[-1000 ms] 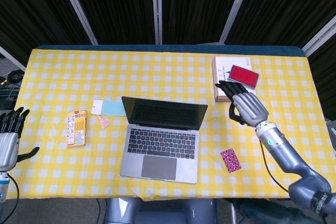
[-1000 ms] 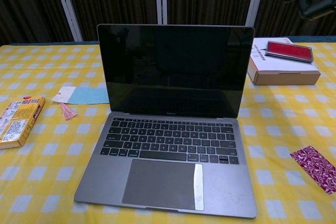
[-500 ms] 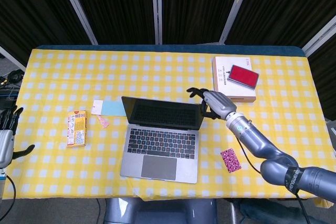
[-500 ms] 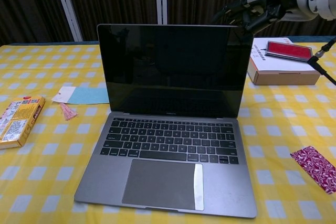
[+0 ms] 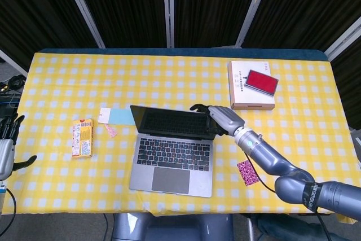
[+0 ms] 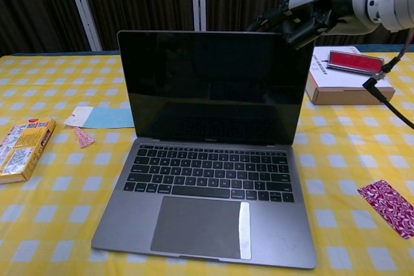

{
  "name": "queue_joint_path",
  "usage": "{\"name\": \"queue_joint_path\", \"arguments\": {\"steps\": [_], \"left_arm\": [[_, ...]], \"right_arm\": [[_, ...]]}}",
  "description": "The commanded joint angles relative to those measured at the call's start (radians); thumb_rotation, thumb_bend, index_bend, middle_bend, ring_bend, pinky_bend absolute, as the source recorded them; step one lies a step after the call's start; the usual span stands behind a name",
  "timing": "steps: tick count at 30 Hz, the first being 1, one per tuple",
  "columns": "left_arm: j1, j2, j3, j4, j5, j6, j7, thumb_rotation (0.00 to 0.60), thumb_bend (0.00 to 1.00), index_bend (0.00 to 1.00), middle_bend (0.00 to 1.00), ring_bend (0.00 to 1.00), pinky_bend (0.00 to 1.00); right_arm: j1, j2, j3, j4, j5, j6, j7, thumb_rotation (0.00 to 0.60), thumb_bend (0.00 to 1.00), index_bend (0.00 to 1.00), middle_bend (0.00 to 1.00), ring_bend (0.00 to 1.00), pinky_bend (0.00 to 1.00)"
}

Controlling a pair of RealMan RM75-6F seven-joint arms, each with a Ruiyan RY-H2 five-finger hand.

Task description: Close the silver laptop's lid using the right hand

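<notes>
The silver laptop (image 5: 176, 149) sits open at the middle of the table (image 5: 169, 77), which wears a yellow checked cloth, with dark curtains (image 5: 208, 4) behind. The right hand (image 5: 217, 118) lies on the lid's top edge at the laptop's 1 o'clock, fingers draped over it, not clenched. At 2 o'clock a white box (image 5: 251, 86) carries a red case (image 5: 261, 81). At 9 o'clock, the left hand (image 5: 5, 150) hangs empty, fingers apart.

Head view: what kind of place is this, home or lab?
Likely a lab or data-collection booth, not a home: dark curtain panels on metal poles wall in the table, a yellow checked cloth covers it, and props like the silver laptop and a boxed item look staged.
</notes>
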Motion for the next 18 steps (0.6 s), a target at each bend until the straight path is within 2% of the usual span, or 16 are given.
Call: {"name": "queue_joint_path", "arguments": {"steps": [1,7,11,18], "left_arm": [[0.000,0.002,0.001,-0.002,0.000,0.000,0.000,0.600,0.00,0.00,0.00,0.00,0.00],[0.003,0.005,0.005,-0.007,0.003,0.008,-0.002,0.600,0.00,0.00,0.00,0.00,0.00],[0.002,0.004,0.006,-0.006,0.002,0.007,-0.001,0.600,0.00,0.00,0.00,0.00,0.00],[0.001,0.003,0.009,-0.007,0.004,0.008,0.003,0.600,0.00,0.00,0.00,0.00,0.00]], "right_arm": [[-0.006,0.017,0.001,-0.030,-0.014,0.000,0.013,0.600,1.00,0.22,0.30,0.23,0.29],[-0.026,0.058,-0.011,-0.110,-0.086,-0.009,0.030,0.600,1.00,0.22,0.30,0.23,0.29],[-0.054,0.086,-0.043,-0.193,-0.194,0.003,0.002,0.600,1.00,0.22,0.30,0.23,0.29],[-0.087,0.056,-0.126,-0.229,-0.375,0.057,-0.083,0.600,1.00,0.22,0.30,0.23,0.29]]}}
